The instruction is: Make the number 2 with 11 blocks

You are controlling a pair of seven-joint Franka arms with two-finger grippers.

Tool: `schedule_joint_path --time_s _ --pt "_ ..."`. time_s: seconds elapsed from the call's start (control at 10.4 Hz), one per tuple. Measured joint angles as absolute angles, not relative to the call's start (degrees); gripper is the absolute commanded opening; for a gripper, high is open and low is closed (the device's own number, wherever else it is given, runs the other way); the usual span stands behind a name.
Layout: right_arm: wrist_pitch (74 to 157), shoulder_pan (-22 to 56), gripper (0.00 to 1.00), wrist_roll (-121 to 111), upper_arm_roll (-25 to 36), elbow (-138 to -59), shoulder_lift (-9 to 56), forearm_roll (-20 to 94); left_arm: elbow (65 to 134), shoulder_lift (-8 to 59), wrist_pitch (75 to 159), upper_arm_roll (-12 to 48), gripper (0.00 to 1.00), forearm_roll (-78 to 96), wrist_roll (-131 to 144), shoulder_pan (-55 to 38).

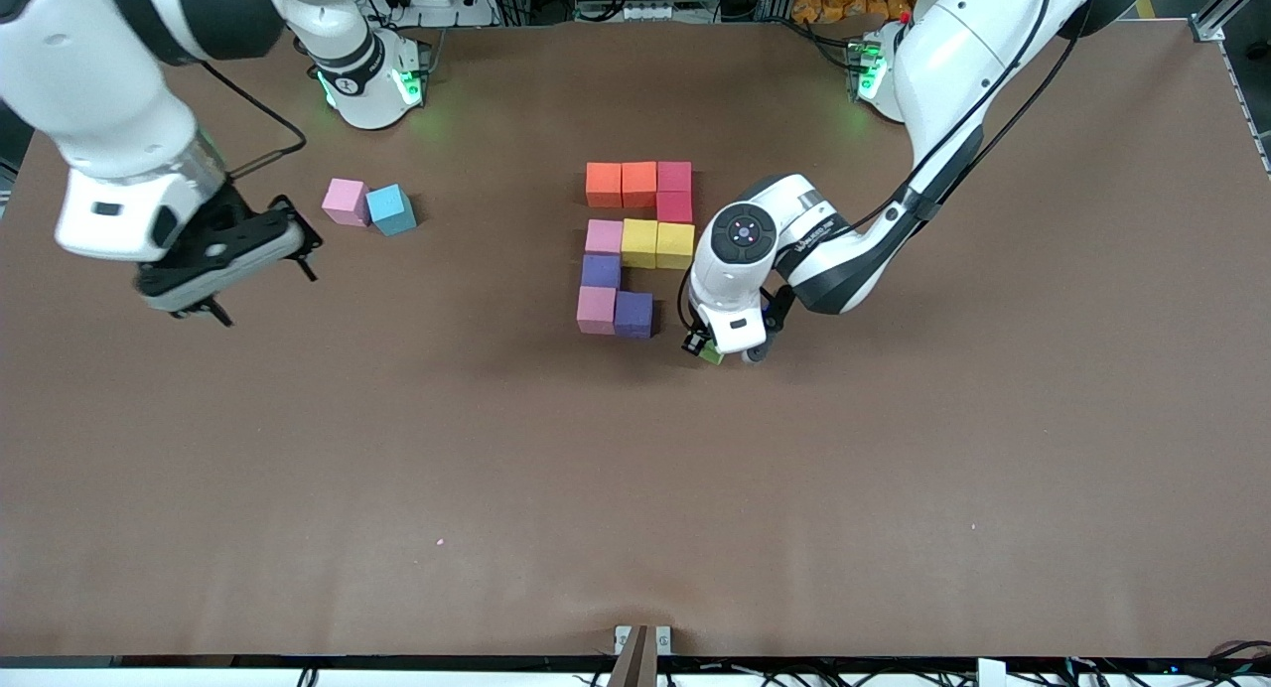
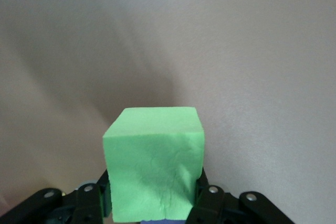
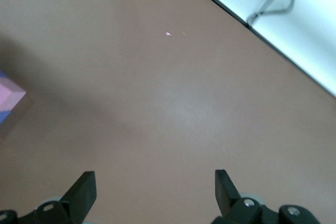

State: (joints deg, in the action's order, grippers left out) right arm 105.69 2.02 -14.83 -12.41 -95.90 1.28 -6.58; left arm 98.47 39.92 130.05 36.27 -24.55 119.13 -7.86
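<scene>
While the left gripper (image 1: pixel 717 349) pinches the green block (image 2: pixel 153 163) just off the table beside the purple block (image 1: pixel 634 314), the number 2 (image 1: pixel 636 247) lacks only this last cube, so the closing step seems to be in hand. Next, I judge, the green block must slide in against that purple block, on its side toward the left arm's end of the table, squared and level with it, before release. Well away from the purple block, the right gripper (image 3: pixel 155 192) moves spread wide over bare table, near a spare pink cube (image 1: pixel 346 202) and a light-blue cube (image 1: pixel 390 209).
</scene>
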Motion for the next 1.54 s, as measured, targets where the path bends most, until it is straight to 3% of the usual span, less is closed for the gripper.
schedule_joint_path --time_s 0.39,1.06,1.54 --pt "101.27 0.28 1.00 -2.84 -11.94 -94.74 0.15 -5.65 98.54 40.91 130.50 36.18 0.45 -24.55 129.07 -9.52" --pt "97.86 -11.26 1.00 -2.92 -8.25 -94.69 -1.13 1.72 98.56 43.16 134.21 34.11 0.45 -24.55 137.51 -12.71" --pt "91.87 -13.01 1.00 -2.88 -8.12 -91.13 -1.21 1.92 98.33 43.37 134.39 33.10 0.45 -24.55 138.05 -14.76"
